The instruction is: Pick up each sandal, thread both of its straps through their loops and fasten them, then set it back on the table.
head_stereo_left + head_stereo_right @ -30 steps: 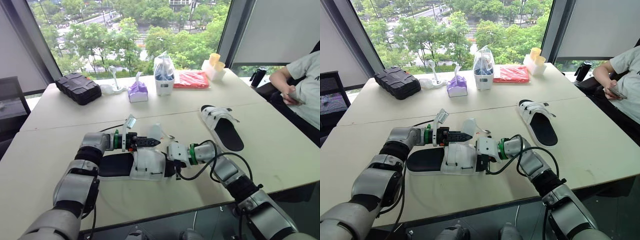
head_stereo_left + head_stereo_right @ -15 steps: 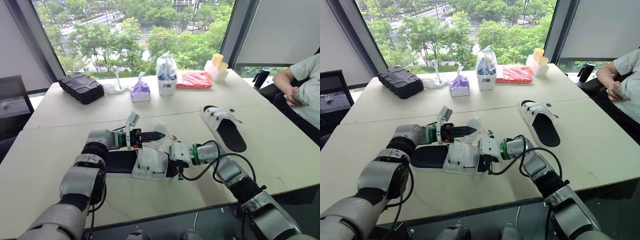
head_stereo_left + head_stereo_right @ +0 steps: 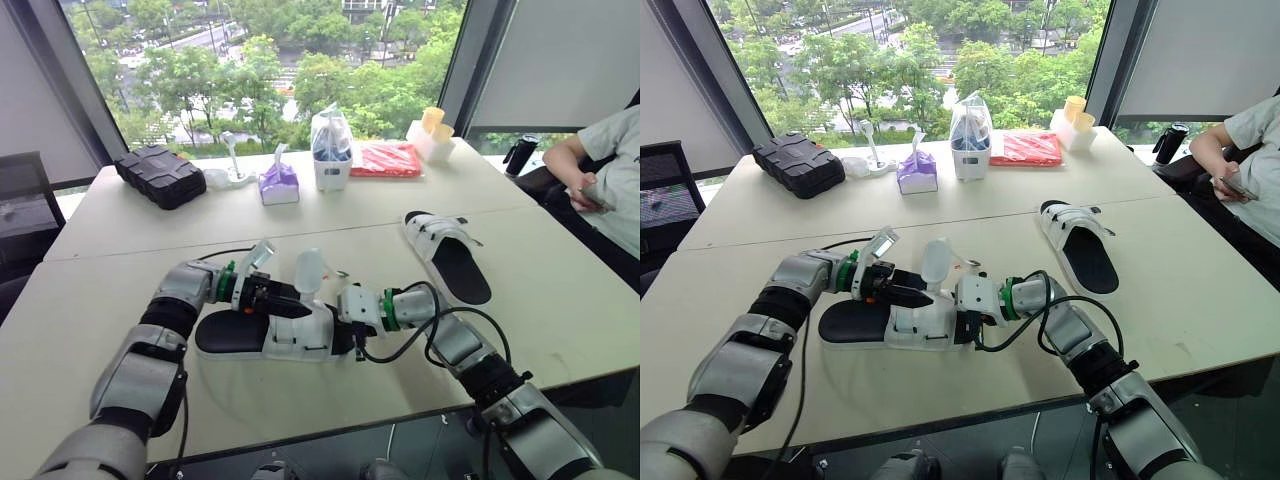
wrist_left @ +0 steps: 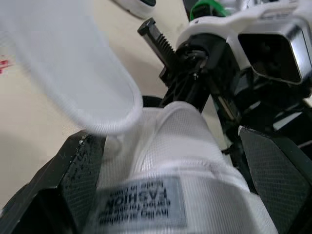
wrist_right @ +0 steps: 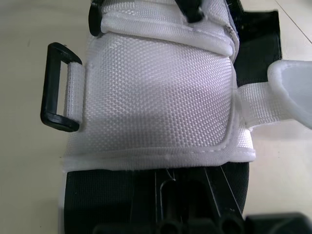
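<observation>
Left hand [image 3: 290,307]: spread wide, one finger either side of the white upper band of the near sandal [image 3: 225,333].
Right hand [image 3: 345,338]: at the toe end of that sandal; grip cannot be told.
Near sandal: flat on the table [image 3: 120,240] between both hands; one strap [image 3: 307,268] standing free, black loop [image 5: 54,87] empty.
Handling: probably light; sole fairly stiff, straps soft and floppy. Best taken by the strap tip, sole steadied.
Second sandal [image 3: 455,265]: well apart, toward the right.

Two sandals [image 3: 228,332] [image 3: 455,262] (both white), one black case [image 3: 157,175], one tissue box [image 3: 277,185].
</observation>
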You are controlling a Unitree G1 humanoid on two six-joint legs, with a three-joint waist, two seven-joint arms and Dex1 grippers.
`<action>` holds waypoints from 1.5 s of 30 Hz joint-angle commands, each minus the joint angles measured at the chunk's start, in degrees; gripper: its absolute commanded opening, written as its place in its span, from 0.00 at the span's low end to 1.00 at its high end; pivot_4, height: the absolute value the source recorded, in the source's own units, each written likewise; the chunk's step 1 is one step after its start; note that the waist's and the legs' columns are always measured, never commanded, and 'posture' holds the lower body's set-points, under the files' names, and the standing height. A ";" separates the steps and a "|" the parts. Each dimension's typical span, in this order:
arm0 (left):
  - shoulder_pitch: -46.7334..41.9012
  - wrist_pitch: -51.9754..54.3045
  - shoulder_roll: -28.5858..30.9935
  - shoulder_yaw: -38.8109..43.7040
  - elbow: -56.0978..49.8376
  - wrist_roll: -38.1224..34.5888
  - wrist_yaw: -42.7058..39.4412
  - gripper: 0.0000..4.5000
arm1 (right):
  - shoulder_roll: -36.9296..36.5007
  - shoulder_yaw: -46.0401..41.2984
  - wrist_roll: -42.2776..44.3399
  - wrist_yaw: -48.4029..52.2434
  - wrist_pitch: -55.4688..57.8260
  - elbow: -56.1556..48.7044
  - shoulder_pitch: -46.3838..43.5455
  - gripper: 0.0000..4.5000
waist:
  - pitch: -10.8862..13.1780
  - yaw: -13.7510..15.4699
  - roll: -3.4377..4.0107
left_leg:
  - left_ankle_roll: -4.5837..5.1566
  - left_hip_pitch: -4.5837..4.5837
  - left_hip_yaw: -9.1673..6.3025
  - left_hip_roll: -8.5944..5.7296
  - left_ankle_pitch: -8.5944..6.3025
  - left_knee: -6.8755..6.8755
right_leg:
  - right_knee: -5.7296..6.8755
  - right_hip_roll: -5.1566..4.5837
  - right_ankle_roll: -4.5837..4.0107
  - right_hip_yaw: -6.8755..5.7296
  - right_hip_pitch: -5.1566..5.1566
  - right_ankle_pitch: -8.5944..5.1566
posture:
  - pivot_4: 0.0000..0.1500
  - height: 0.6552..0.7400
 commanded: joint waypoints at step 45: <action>-21.21 8.34 -11.57 20.23 26.30 -4.92 12.67 0.99 | -2.66 1.61 -3.84 -0.09 2.58 2.41 2.82 0.00 | 0.03 -0.63 -0.05 | 0.04 -0.13 -0.03 -0.04 0.00 0.13 | 0.07 0.00 0.16 -0.07 -0.04 -0.06 | 1.00 1.00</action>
